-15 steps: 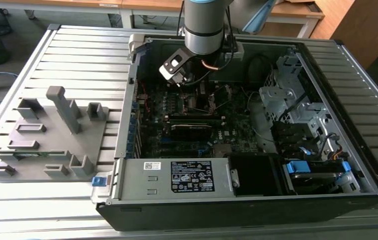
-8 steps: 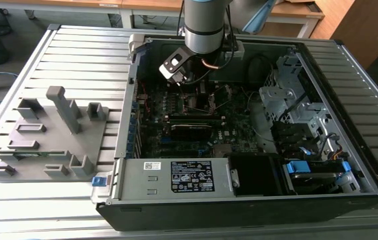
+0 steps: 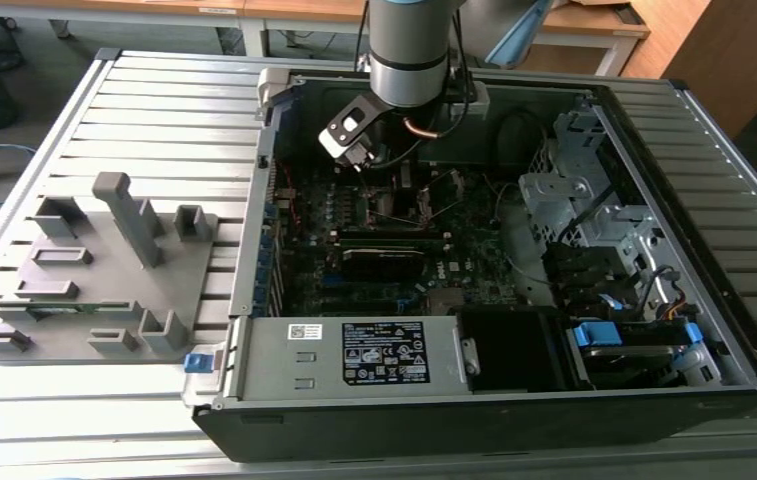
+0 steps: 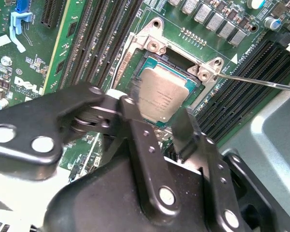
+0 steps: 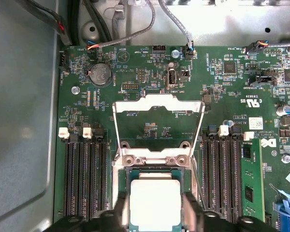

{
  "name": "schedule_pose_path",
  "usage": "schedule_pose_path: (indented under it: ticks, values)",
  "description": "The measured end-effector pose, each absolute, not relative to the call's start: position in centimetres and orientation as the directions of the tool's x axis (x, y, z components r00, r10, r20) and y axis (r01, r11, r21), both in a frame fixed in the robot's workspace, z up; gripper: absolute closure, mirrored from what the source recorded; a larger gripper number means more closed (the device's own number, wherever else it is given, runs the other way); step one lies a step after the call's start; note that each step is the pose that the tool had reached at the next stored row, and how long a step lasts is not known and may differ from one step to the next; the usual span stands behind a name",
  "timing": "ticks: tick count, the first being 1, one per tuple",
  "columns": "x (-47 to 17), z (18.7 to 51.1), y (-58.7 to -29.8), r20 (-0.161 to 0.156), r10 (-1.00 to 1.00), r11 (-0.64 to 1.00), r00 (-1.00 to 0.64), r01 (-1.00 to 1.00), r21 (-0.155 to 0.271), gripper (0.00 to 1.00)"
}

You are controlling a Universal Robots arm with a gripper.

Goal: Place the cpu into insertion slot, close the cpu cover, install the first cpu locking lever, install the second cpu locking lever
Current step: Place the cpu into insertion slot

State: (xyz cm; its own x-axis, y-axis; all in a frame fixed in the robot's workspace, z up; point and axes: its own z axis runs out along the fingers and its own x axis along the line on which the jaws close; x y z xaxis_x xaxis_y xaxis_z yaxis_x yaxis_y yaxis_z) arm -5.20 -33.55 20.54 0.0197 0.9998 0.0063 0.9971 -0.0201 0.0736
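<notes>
Cpu [image 5: 154,195] sits inside the insertion slot's [image 5: 157,170] rim, mid-motherboard [image 5: 135,82], with the gripper [image 4: 157,111] open around two opposite edges of it. The cpu cover [image 5: 158,99] lies swung open past the slot's hinge edge. Memory slots [image 5: 82,174] crowd both flanks.

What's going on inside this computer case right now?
A robot arm has its gripper closing around the cpu, not yet holding it by two opposite edges right at the insertion slot on the green motherboard. The cpu cover stands swung open, not yet closed over the slot.
</notes>
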Motion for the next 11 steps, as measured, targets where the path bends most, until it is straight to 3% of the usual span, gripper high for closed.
schedule_pose_path:
  ticks: [2,4,5,7,10,11]
  values:
    - [-5.2,20.54,-33.55,0.006,1.0,-0.02,0.02,0.997,0.074,0.54]
    - [-5.2,20.55,-33.55,0.006,1.0,-0.02,0.02,0.997,0.074,0.54]
    - [-5.2,20.55,-33.55,0.006,1.0,-0.02,0.02,0.997,0.074,0.65]
    - [-5.2,20.55,-33.55,0.006,1.0,-0.02,0.02,0.997,0.074,0.65]
    - [-5.2,20.55,-33.54,0.006,1.0,-0.02,0.02,0.997,0.074,0.83]
    - [-5.2,20.55,-33.55,0.006,1.0,-0.02,0.02,0.997,0.074,0.83]
